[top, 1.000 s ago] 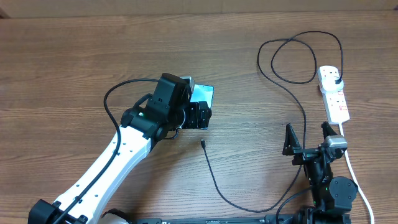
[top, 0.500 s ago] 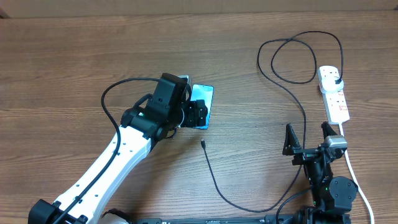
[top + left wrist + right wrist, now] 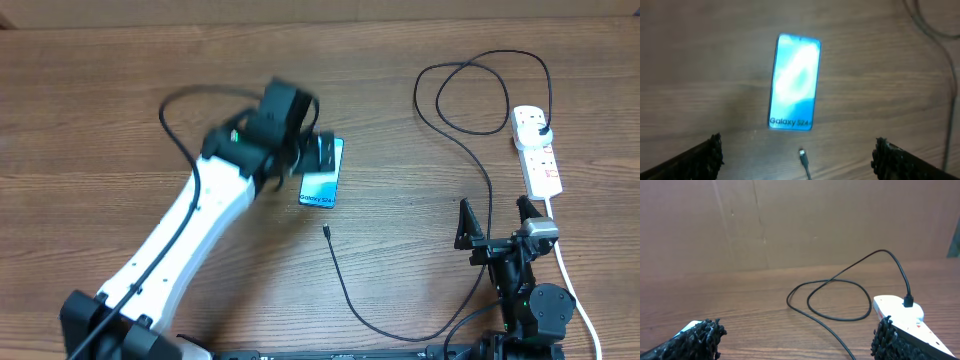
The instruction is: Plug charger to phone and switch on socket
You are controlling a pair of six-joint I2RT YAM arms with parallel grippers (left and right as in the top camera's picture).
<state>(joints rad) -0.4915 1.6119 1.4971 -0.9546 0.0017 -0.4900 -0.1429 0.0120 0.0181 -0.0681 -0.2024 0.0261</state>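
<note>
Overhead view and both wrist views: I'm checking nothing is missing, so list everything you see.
phone: one, light blue screen, flat left of centre
power strip: one, white with red marks, right side
charger cable: one, thin black, plugged into the power strip, loose tip near the phone
thick cord: one, white, from the power strip toward the near edge
table: one, brown wood, under everything
left fingers: two, black, open, over the phone
right fingers: two, black, open, near edge, right

Your phone [image 3: 322, 184] lies flat on the counter [image 3: 100, 100], far end under the blurred left arm [image 3: 200, 215]. The charger [image 3: 345, 288] tip rests just short of it, not touching; its plug sits in the socket [image 3: 537, 152].
</note>
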